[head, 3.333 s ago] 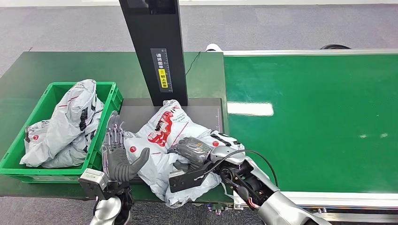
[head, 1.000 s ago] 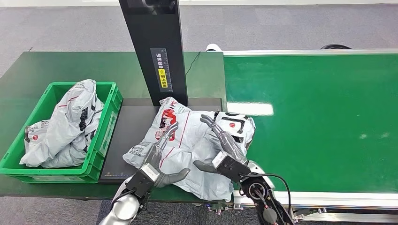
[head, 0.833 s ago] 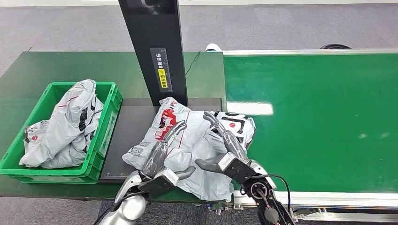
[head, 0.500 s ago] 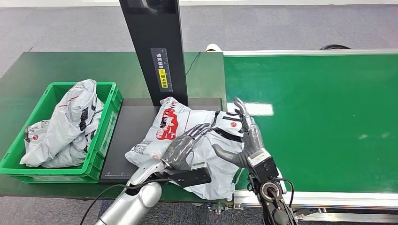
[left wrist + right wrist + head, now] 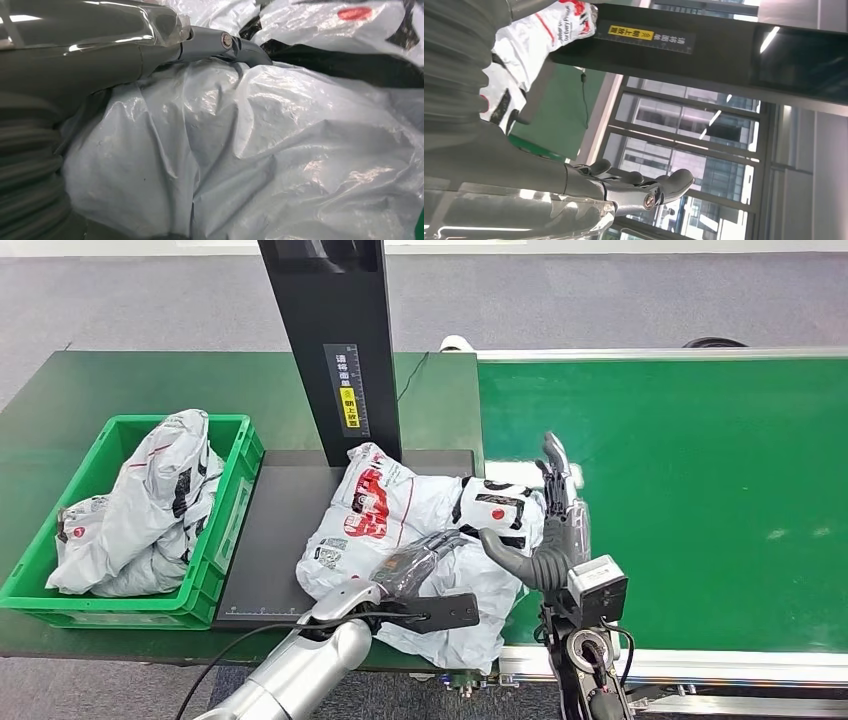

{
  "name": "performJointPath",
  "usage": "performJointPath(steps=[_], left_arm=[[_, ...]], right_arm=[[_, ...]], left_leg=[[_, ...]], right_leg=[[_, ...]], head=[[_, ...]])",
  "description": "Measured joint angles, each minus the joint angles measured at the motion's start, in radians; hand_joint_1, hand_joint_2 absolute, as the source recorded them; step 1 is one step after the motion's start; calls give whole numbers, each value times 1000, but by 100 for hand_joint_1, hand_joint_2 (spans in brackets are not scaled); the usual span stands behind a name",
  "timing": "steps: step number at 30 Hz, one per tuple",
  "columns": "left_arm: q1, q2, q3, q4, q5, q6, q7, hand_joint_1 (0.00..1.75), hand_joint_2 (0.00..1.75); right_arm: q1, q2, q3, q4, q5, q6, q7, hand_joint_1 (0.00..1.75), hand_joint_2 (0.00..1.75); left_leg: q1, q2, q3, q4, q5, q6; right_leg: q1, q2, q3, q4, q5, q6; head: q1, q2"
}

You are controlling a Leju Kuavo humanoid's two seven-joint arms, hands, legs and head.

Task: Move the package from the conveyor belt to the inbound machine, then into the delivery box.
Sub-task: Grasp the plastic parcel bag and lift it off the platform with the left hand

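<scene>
A yellow label with unreadable Chinese characters marks the black post of the inbound machine [image 5: 335, 350]. The grey package [image 5: 420, 540], printed in red, lies on the machine's dark platform, its edge overlapping the conveyor belt [image 5: 700, 500]. The left hand [image 5: 415, 562] rests flat on the package, fingers apart; half a second ago it lay further back. The right hand [image 5: 550, 525] stands upright and spread against the package's belt-side edge, having swung up from lying across it. The green delivery box [image 5: 235, 495] on the counter [image 5: 90, 380] holds other grey bags [image 5: 140, 505].
</scene>
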Motion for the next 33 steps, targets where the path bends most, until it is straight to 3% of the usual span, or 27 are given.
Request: performJointPath(steps=[3, 4, 15, 29, 33], left_arm=[[-14, -5, 1, 32, -5, -21, 2, 120, 175], [-17, -6, 2, 41, -6, -21, 0, 151, 175], [-37, -8, 15, 66, 5, -8, -37, 174, 175], [-32, -1, 54, 66, 61, -2, -90, 175, 175], [-13, 2, 71, 63, 96, 74, -100, 175, 175]], right_arm=[[0, 6, -1, 0, -2, -2, -1, 0, 175], [0, 8, -2, 0, -2, -3, 0, 0, 175], [6, 9, -2, -5, -12, -14, 5, 0, 175], [22, 9, -10, -26, -17, -19, 6, 0, 175], [29, 7, -12, -38, -25, -21, 13, 0, 175]], left_leg=[[0, -1, 5, 0, 0, 1], [0, -1, 6, 0, -1, 1], [0, -1, 12, 0, -1, 1], [0, -1, 11, 0, -1, 1], [0, 0, 11, 0, -1, 1]], right_leg=[[0, -1, 5, 0, -1, 0], [0, -1, 6, 0, -1, 0], [0, -1, 12, 0, -1, 0], [0, -1, 11, 0, -1, 0], [0, 0, 11, 0, -1, 0]], head=[[0, 0], [0, 0], [0, 0], [0, 0], [0, 0]])
